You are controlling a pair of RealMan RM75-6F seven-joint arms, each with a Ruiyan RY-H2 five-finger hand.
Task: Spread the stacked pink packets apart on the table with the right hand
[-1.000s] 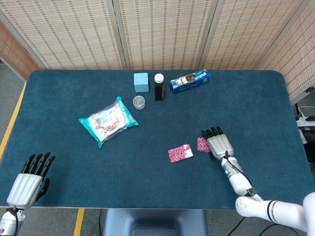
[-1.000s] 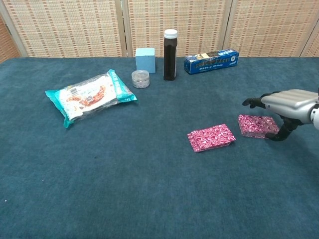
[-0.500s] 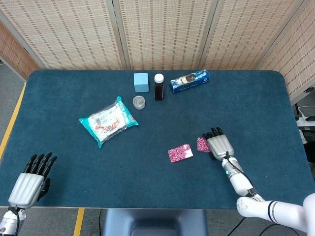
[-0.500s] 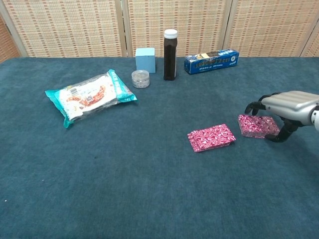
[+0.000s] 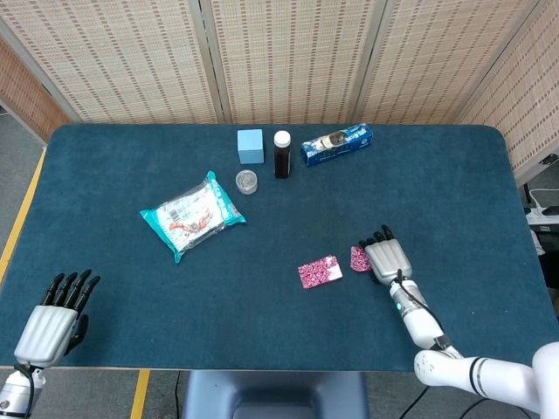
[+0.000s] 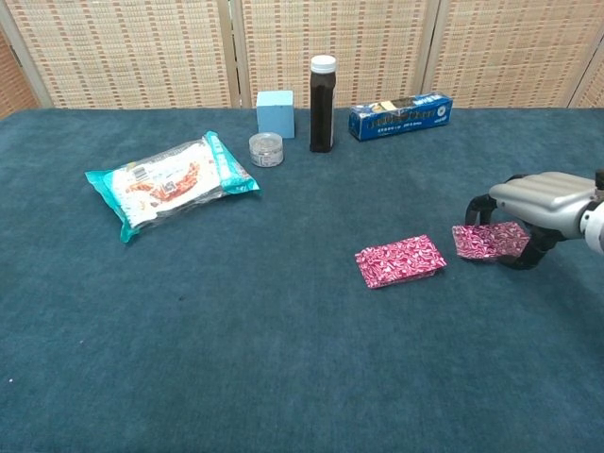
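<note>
Two pink patterned packets lie apart on the blue table. One packet [image 5: 320, 271] [image 6: 400, 260] lies flat by itself near the middle. The other packet [image 5: 359, 258] [image 6: 486, 241] sits just to its right, partly under my right hand [image 5: 389, 259] [image 6: 547, 195]. That hand's fingers curl down over the packet's far edge and its thumb presses the near right corner, so it grips the packet. My left hand [image 5: 52, 325] hovers at the near left table edge with its fingers apart, holding nothing.
A teal snack bag [image 5: 192, 215] lies left of centre. At the back stand a light blue cube [image 5: 251, 146], a dark bottle [image 5: 282, 154], a small round jar [image 5: 247, 182] and a blue box [image 5: 336, 144]. A woven screen backs the table.
The right hand's fingers have curled down from a flat pose onto the right packet and drawn slightly towards the near edge. The left hand has sunk a little lower.
</note>
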